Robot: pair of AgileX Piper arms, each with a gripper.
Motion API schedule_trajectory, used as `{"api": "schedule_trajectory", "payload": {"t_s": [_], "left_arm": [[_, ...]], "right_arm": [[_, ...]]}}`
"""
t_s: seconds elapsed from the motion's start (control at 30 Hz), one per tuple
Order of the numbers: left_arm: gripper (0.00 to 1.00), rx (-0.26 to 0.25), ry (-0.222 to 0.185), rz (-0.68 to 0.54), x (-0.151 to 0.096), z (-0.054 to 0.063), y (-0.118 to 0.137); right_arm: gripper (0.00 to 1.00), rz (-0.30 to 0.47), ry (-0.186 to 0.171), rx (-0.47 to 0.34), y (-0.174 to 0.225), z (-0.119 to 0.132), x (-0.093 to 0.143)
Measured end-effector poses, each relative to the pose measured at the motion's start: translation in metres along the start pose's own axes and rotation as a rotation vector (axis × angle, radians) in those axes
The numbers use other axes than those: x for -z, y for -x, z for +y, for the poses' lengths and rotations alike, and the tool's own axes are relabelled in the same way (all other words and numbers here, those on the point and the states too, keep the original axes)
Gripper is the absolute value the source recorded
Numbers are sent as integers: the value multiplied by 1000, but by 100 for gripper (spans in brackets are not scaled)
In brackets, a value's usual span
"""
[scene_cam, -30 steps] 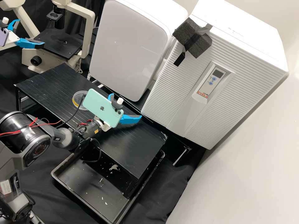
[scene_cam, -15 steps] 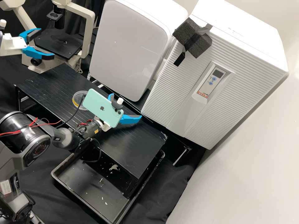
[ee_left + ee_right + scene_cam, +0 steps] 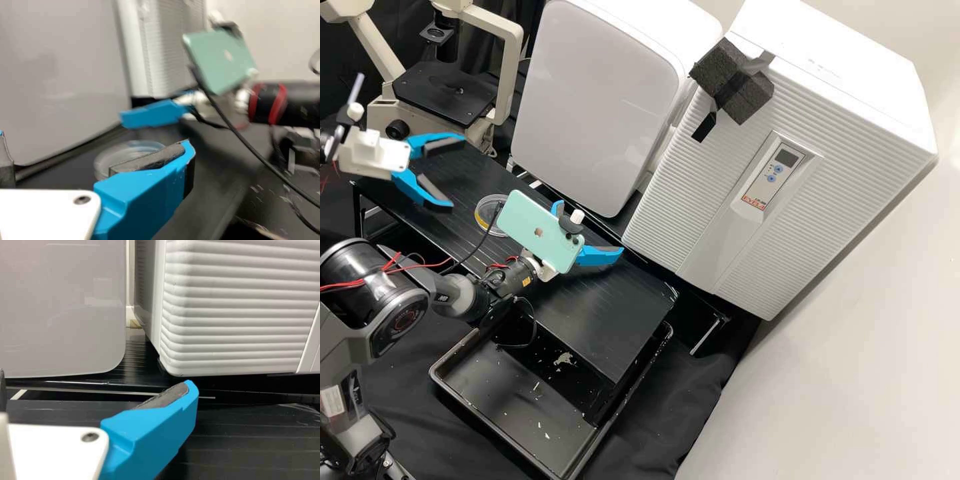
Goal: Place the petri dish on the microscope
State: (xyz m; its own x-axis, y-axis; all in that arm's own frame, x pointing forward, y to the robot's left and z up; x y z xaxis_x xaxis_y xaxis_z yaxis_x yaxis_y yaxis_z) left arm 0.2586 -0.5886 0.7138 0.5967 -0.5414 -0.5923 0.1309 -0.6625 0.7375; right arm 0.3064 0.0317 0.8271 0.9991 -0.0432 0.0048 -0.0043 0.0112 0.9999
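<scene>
Petri dish [image 3: 484,212] lies flat on the black counter [image 3: 607,327], round, yellow showing at its rim. High view: it sits between the two claws, the phone [image 3: 540,230] on the right arm overhanging its near side and a cable [image 3: 477,247] passing close by.

Left claw [image 3: 457,171] is the nearer of the working pair: above the counter, fingers spread wide, no object in its grip. In the high view the dish lies to the right of and below this claw, past its lower finger and off the line between the two fingertips. Left wrist view puts the dish beyond one finger, partly covered by it. Right claw [image 3: 589,227] also gapes, holding nothing, its fingers directed past the dish, toward the white cabinets [image 3: 600,113].

Microscope [image 3: 447,97] stands at the far-left end, on the side of the left claw away from the dish.

Judgement: pick-up comes first, probably a left-arm job. No long axis to match; what matters is centring on the dish, so the claw would shift toward the right arm and lower until its fingers straddle the rim. Risk: knocking the phone or snagging the cable; a low finger could nudge the dish along.
</scene>
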Motion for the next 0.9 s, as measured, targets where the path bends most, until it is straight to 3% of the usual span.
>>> {"api": "schedule_trajectory", "payload": {"t_s": [0.2, 0.4, 0.8, 0.9], "left_arm": [[100, 66, -9, -31, -5, -8, -20], [100, 109, 8, -33, 0, -13, -34], [100, 156, 127, -60, 2, -20, -60], [100, 164, 141, -72, 2, -23, -65]], "right_arm": [[100, 0, 0, 0, 0, 0, 0], [100, 0, 0, 0, 0, 0, 0], [100, 0, 0, 0, 0, 0, 0], [100, 0, 0, 0, 0, 0, 0]]}}
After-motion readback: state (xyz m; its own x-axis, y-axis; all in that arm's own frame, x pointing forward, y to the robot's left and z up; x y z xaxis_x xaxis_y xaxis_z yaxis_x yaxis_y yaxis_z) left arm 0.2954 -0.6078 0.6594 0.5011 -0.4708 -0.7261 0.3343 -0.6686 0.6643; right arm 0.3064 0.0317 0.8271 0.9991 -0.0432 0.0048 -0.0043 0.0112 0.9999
